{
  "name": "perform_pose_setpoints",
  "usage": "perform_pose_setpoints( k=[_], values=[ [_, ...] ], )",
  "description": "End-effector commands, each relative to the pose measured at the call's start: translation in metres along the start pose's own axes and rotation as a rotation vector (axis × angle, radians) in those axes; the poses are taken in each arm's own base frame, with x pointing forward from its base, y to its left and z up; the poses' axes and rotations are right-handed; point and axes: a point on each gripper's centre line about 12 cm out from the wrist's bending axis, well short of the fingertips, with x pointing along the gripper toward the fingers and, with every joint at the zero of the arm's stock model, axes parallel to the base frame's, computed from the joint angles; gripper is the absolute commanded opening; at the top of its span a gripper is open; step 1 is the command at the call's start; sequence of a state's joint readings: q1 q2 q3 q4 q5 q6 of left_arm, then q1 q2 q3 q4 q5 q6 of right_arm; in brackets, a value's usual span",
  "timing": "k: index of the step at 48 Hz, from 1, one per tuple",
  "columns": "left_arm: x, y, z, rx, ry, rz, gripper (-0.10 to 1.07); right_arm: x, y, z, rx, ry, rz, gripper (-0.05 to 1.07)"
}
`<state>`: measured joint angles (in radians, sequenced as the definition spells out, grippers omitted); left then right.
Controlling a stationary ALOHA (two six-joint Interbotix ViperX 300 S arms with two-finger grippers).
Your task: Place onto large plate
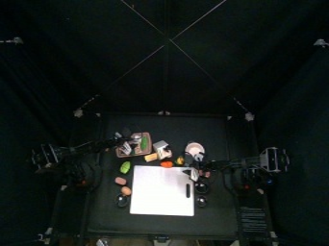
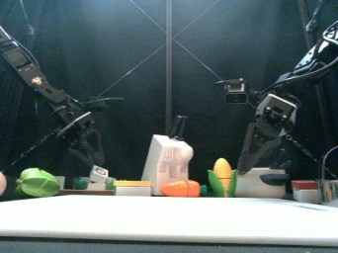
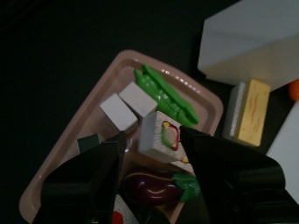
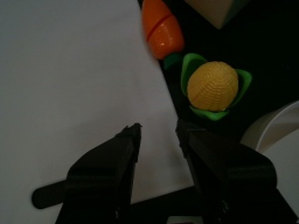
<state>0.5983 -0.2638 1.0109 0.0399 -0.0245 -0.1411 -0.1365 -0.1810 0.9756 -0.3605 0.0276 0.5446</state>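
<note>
Left gripper (image 3: 152,166) jaws spread wide over the pink tray (image 3: 70,157) – pea pod (image 3: 163,92), aubergine (image 3: 152,185), cartons crowding it – right gripper (image 4: 158,144) jaws narrowly apart beside corn (image 4: 214,86), carrot (image 4: 163,26)

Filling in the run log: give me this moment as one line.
left gripper: open above pink tray, holding nothing | right gripper: narrow gap, empty, over white board | corn: beside board

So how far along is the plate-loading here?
Looks done: an eggplant and pea pod lie on the pink tray, with other pieces. In hand: nothing; the left gripper hangs open over the eggplant, the right gripper empty above the white board. Possibly left: corn and carrot beside that board.
</note>
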Motion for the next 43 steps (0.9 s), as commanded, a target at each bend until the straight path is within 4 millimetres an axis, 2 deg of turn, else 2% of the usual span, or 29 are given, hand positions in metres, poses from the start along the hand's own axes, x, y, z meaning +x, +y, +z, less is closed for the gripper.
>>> perform_pose_setpoints(
  k=[1, 19, 43],
  values=[
    [-0.013, -0.001, 0.013, -0.010, -0.072, -0.007, 0.90, -0.003, 0.002, 0.011, 0.000, -0.033, 0.006, 0.77],
    [-0.030, -0.002, -0.001, -0.007, -0.106, -0.017, 0.90, -0.002, 0.002, 0.012, 0.000, -0.033, 0.006, 0.77],
    [-0.032, -0.016, -0.005, 0.028, -0.100, -0.061, 0.90, 0.001, 0.002, 0.012, -0.003, -0.028, 0.005, 0.77]
  ],
)
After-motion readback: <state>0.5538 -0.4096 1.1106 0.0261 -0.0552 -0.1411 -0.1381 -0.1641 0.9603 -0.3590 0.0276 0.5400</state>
